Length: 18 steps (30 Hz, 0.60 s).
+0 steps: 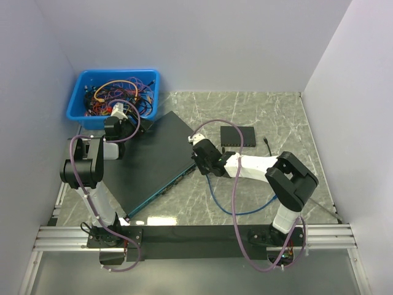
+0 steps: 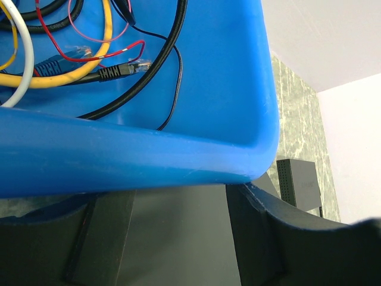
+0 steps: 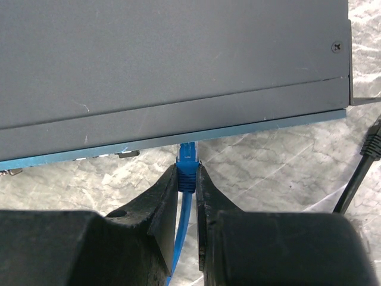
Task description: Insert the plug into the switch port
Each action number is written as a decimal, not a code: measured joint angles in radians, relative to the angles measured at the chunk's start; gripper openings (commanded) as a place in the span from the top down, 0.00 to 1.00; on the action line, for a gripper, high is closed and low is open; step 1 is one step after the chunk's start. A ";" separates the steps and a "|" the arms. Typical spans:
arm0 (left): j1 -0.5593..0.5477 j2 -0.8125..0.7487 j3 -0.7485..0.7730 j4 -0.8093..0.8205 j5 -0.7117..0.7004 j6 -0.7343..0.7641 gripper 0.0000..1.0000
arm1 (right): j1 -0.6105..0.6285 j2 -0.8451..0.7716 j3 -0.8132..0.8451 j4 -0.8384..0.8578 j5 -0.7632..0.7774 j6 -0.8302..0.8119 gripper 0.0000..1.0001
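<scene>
Blue cable plug (image 3: 188,168) pinched in narrow-set right end effector (image 3: 187,180); clear tip meets blue-trimmed front edge of flat dark-grey metal switch (image 3: 172,65) on marble desk (image 3: 268,161); insertion depth unclear. Left end effector (image 2: 178,199) wide, empty, beside blue plastic bin (image 2: 149,155).

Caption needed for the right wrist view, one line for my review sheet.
Right gripper, jaws shut on the blue plug, holds its tip at the black switch front edge.
</scene>
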 measured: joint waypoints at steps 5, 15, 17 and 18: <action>0.000 0.000 0.000 0.000 0.000 0.000 0.33 | 0.000 0.002 0.003 -0.002 0.002 -0.035 1.00; 0.001 0.003 0.011 -0.018 0.009 0.000 0.33 | -0.004 0.002 0.003 0.001 -0.003 -0.090 1.00; 0.002 0.005 0.023 -0.041 0.015 -0.002 0.33 | -0.006 0.002 0.003 0.002 -0.005 -0.099 1.00; 0.002 0.006 0.034 -0.059 0.019 -0.004 0.33 | -0.006 0.002 0.003 0.002 -0.006 -0.102 1.00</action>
